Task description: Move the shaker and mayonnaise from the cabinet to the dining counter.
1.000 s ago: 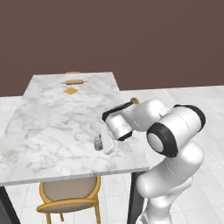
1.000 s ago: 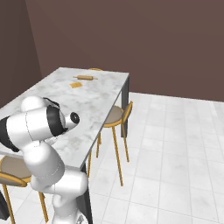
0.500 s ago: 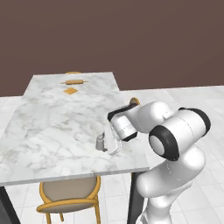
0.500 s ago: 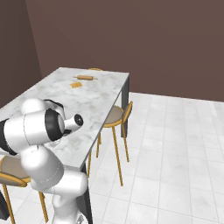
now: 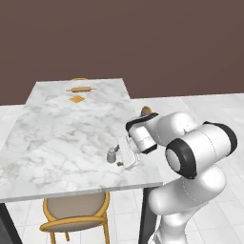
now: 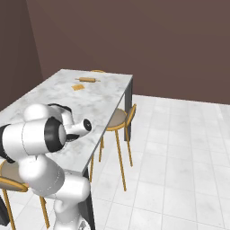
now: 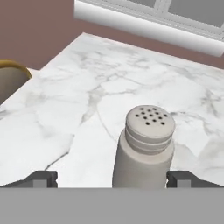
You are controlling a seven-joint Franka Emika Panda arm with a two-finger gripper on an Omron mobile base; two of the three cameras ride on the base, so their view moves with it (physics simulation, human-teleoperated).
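Note:
The shaker (image 7: 146,148), a small pale grey bottle with a holed cap, stands upright on the marble dining counter (image 5: 62,128) near its front right corner. My gripper (image 7: 113,180) is open, with a dark fingertip on each side of the shaker and a clear gap between only the left tip and the bottle. In the left base view the shaker (image 5: 112,155) sits just left of the gripper (image 5: 121,155). My own arm hides the hand in the right base view, where the dining counter (image 6: 90,99) stretches away. The mayonnaise and the cabinet are out of view.
A rolling pin (image 5: 81,89) and a small orange piece (image 5: 76,99) lie at the counter's far end. Orange-wood chairs stand at the near side (image 5: 76,212) and the right side (image 6: 119,119). White tiled floor (image 6: 179,148) spreads to the right.
The jaws have opened off the shaker, which now stands free on the counter. The hand has stayed low around it.

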